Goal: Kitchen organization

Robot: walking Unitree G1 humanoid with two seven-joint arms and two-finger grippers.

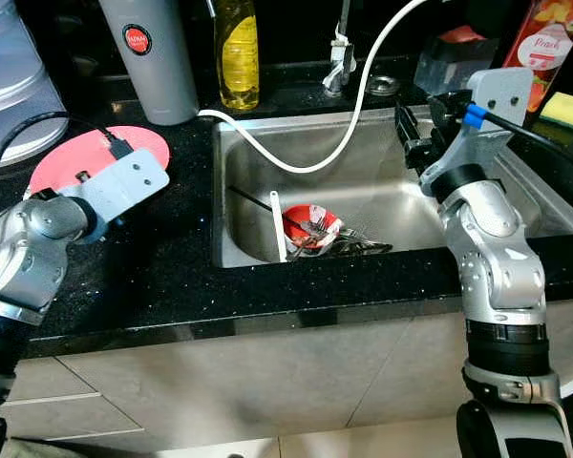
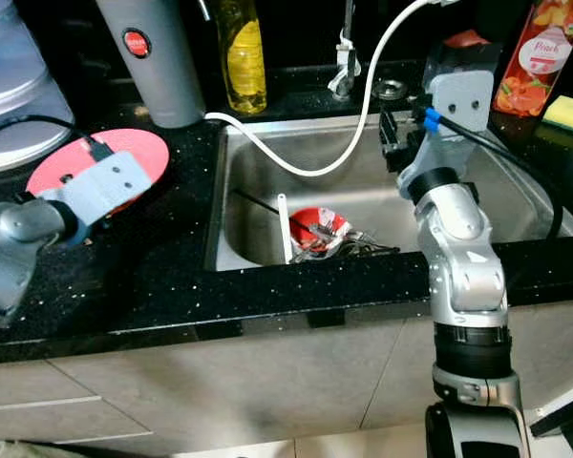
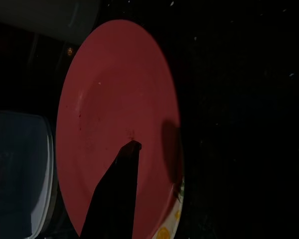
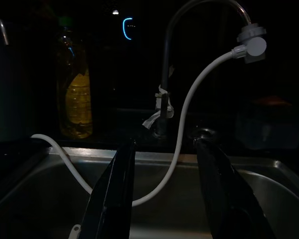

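Note:
A red plate [image 1: 72, 157] lies flat on the black counter [image 1: 172, 267] left of the sink. My left gripper [image 1: 115, 176] hovers over its near edge; in the left wrist view one black finger [image 3: 120, 189] reaches across the plate [image 3: 114, 99]. Down in the steel sink [image 1: 392, 196], a red bowl [image 1: 310, 224] holds a heap of metal cutlery [image 1: 358, 246], with a white utensil [image 1: 279, 227] leaning beside it. My right gripper [image 4: 165, 144] is raised over the sink's right half, open and with nothing in it, pointing at the faucet [image 4: 164, 74].
A white hose [image 1: 296, 162] runs from the faucet [image 1: 341, 57] across the sink. Behind it stand a grey flask [image 1: 153, 57] and a yellow bottle [image 1: 237, 52]. A stack of clear plastic containers [image 1: 10, 81] sits far left. A carton [image 1: 544, 43] and sponge [image 1: 565, 110] are at the right.

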